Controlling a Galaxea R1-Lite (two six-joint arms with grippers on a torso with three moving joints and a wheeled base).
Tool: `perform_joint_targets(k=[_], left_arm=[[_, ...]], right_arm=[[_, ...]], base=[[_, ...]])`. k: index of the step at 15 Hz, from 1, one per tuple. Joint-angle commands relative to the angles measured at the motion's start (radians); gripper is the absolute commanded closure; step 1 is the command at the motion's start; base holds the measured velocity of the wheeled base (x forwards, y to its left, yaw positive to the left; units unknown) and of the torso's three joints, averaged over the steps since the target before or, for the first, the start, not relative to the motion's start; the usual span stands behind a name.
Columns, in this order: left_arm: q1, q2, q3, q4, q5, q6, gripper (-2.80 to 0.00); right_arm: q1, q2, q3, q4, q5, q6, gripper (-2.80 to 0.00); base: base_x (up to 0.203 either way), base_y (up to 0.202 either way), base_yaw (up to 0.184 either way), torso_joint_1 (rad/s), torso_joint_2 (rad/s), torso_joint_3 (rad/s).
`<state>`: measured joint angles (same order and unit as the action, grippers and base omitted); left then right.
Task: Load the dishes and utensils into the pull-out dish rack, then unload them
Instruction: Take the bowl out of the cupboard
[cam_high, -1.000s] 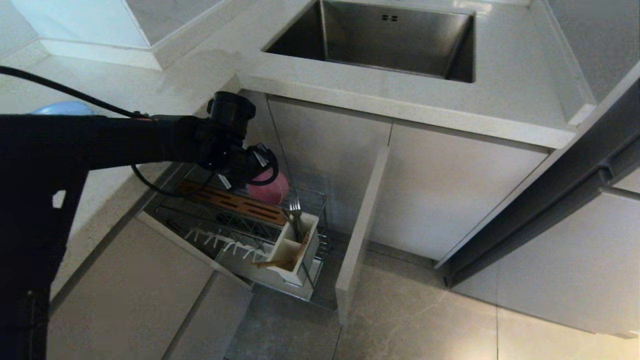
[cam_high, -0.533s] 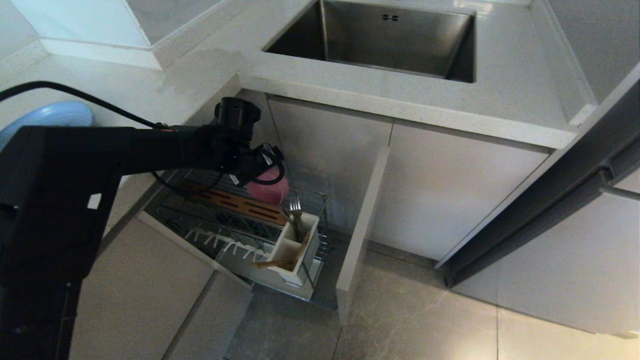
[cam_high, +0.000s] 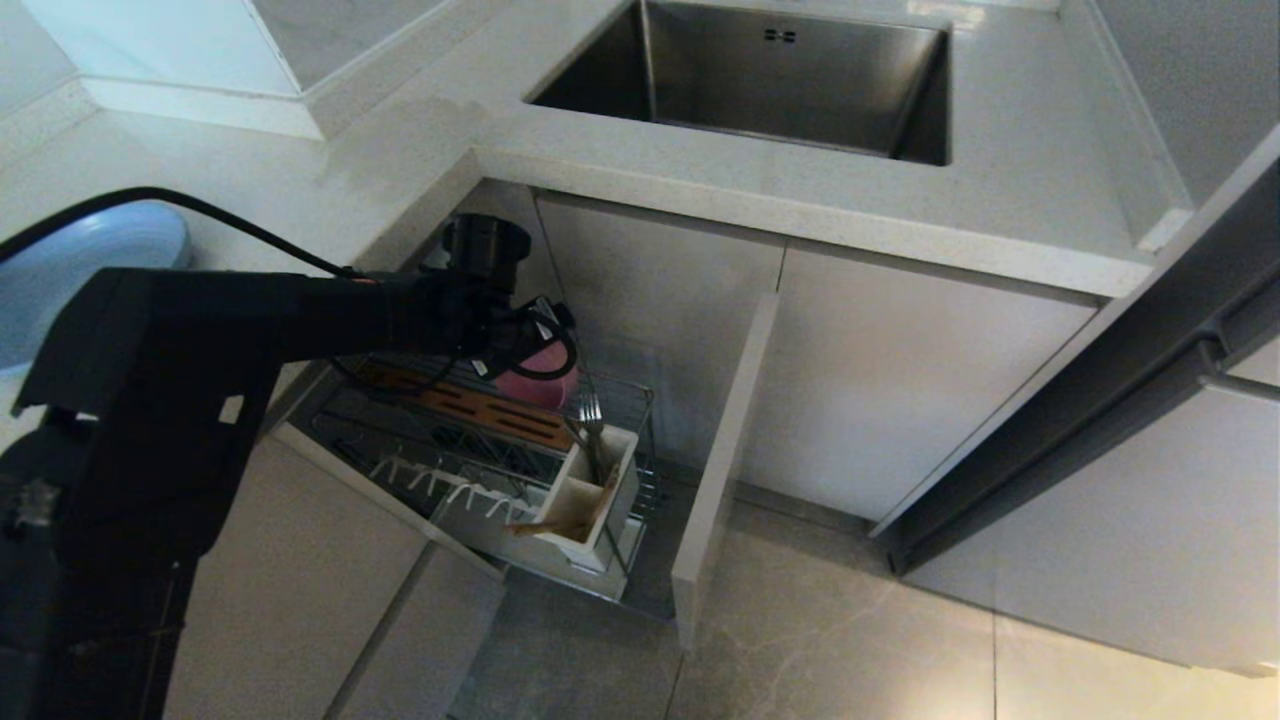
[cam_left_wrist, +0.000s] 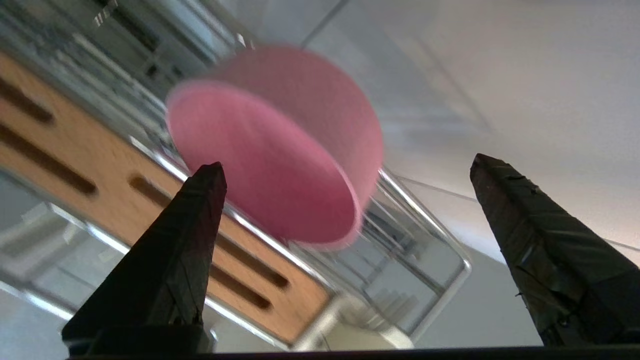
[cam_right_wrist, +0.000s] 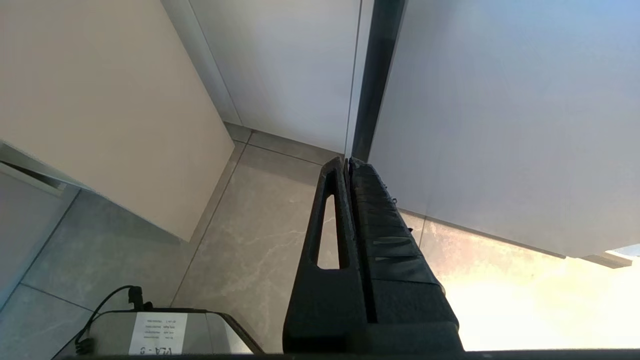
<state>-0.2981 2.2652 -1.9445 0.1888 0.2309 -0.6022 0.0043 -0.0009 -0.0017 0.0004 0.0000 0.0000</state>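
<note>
Hovering with fingers spread wide apart, the left gripper (cam_left_wrist: 345, 165) is facing the pink bowl (cam_left_wrist: 280, 150) standing on edge in the dish rack (cam_high: 620, 400); right gripper (cam_right_wrist: 348, 162) is hanging parked, fingers pressed together; the label below it is not readable.

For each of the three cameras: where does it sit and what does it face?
Head: high up, looking down at sink, rack and left arm.
Left wrist: behind the open left tool, facing the bowl in the rack.
Right wrist: behind the shut right tool, facing floor and cabinets.
Head and left wrist share bowl and rack.

Pale stone countertop (cam_high: 700, 190) holds a steel sink (cam_high: 760, 90) (rectangular), white cabinet doors (cam_high: 880, 380) below, grey tiled floor (cam_high: 820, 640).
</note>
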Motion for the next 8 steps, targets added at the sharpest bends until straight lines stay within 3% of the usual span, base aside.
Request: perform_joint_targets(k=[1,8], left_arm=[[0.000,0.012,-0.001,-0.003,0.000,-0.001,-2.80],[0.020,0.042,-0.002,-0.073,-0.071,0.030,-2.80]], right_arm=[[0.000,0.001,0.000,0.000,0.000,0.000,0.00],[0.000,0.001,0.000,0.001,0.000,0.000,0.00]], base=[[0.000,0.000,0.000,0.000,0.00,0.000],[0.000,0.000,0.000,0.000,0.00,0.000]])
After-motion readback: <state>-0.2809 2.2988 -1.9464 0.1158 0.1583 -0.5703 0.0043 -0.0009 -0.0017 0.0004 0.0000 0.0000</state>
